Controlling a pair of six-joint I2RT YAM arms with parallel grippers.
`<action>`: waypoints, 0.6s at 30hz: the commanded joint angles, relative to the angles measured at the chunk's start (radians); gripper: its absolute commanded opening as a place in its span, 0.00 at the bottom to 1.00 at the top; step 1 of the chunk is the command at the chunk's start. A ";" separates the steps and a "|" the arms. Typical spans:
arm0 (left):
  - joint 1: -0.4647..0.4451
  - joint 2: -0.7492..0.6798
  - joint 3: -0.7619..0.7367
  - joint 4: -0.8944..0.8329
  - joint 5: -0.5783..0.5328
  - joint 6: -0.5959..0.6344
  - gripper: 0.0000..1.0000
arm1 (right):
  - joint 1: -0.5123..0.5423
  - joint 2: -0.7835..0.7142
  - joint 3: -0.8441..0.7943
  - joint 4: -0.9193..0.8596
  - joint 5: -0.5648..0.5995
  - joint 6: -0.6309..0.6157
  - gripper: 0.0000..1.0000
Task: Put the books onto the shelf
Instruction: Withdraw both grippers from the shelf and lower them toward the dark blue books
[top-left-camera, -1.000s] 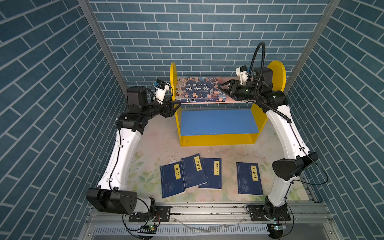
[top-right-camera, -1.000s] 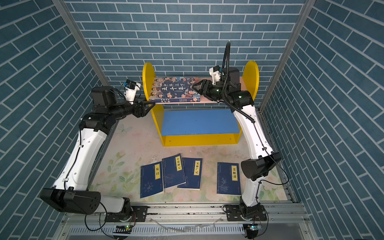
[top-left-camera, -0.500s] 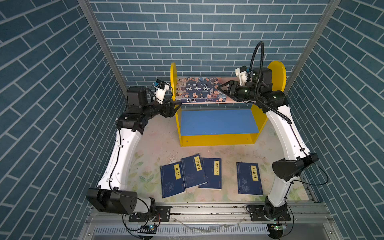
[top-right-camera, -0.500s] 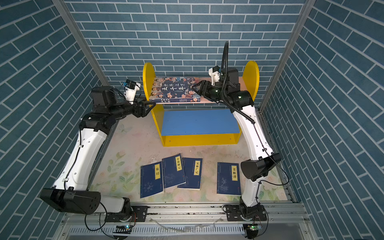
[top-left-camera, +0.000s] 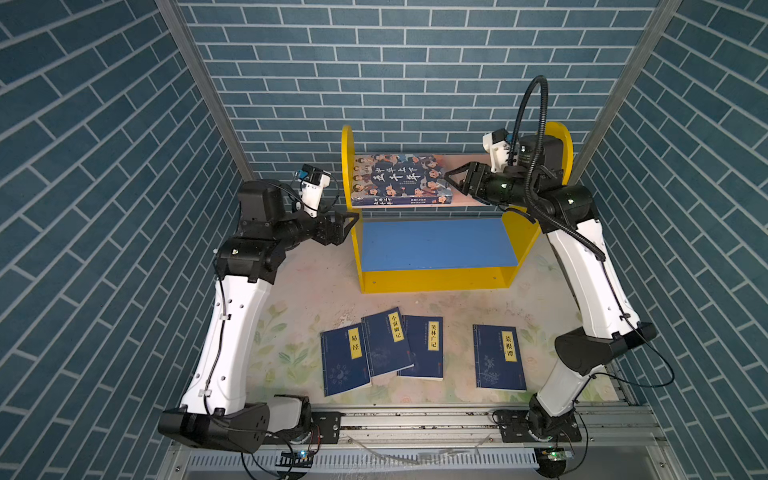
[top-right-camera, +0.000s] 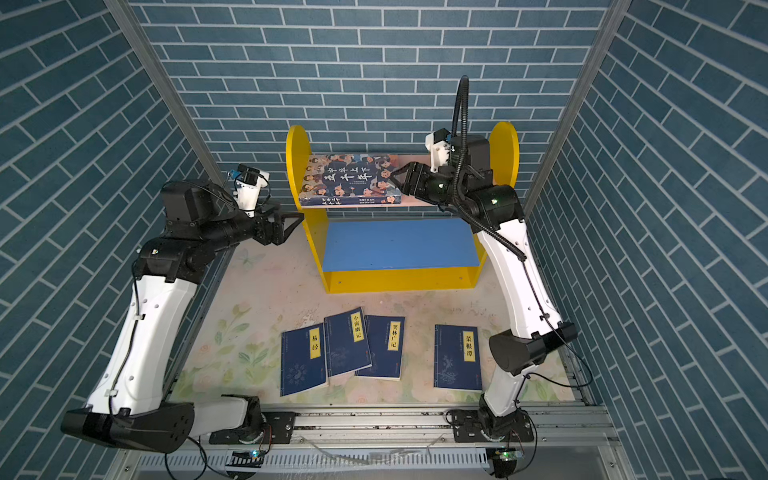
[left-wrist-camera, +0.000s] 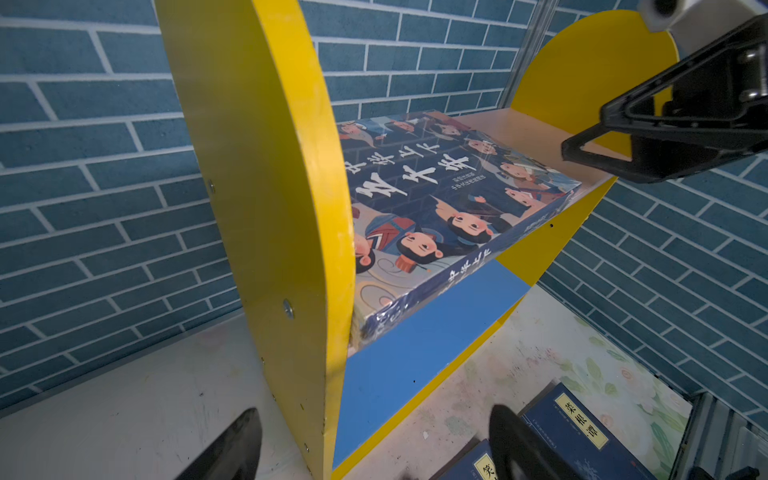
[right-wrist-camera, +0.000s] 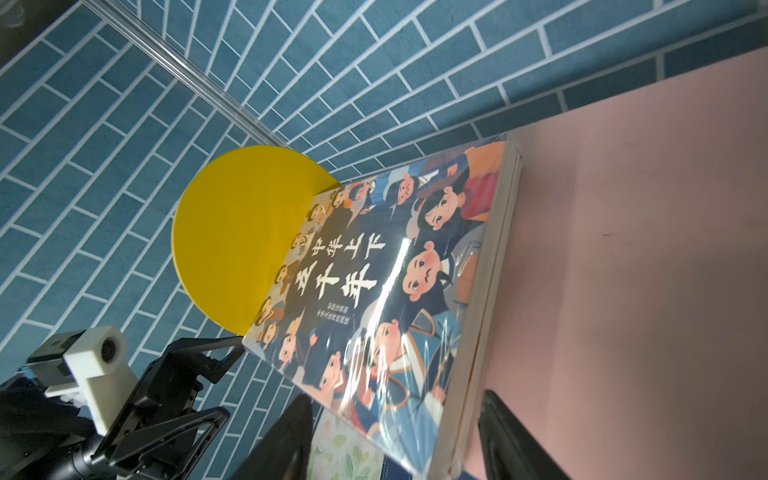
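Blue brick-patterned walls (top-left-camera: 415, 62) close in on three sides of a worktop (top-left-camera: 299, 299) covered with a faded floral print. At the back stands the shelf (top-left-camera: 432, 282), its yellow round-topped side panels holding a pink upper board (top-left-camera: 465, 160) over a blue lower board (top-left-camera: 436, 245).

One large book (top-left-camera: 399, 183), its cover crowded with cartoon faces and white characters, lies flat on the pink board. It is pushed up against the left side panel (top-left-camera: 347, 166), with its spine facing the front. The blue board carries nothing.

Near the front edge of the worktop lie the navy books (top-left-camera: 388, 343), each with a yellow title label. Three of them overlap at their edges in a loose row. A fourth navy book (top-left-camera: 498, 357) lies by itself to their right, apart from them.

From where I stand, the left hand (top-left-camera: 349, 224) hangs just outside the left side panel at about the height of the gap between the boards. Its fingers (left-wrist-camera: 237, 449) are spread wide and hold nothing. I cannot tell whether a fingertip touches the panel's front edge.

The right hand (top-left-camera: 452, 183) reaches in over the bare stretch of the pink board, just beside the large book's right edge. Its jaws are parted and not closed on the book. In the left wrist view a sliver of board shows between its tips and the cover.
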 joint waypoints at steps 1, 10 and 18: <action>-0.001 -0.029 0.021 -0.139 -0.096 -0.066 0.89 | -0.001 -0.129 -0.067 0.047 0.036 -0.072 0.64; 0.004 -0.145 -0.204 -0.140 -0.173 -0.128 0.86 | -0.001 -0.447 -0.518 0.156 -0.085 -0.070 0.61; 0.008 -0.135 -0.223 -0.138 -0.073 -0.123 0.82 | 0.002 -0.652 -0.815 0.129 -0.094 -0.045 0.58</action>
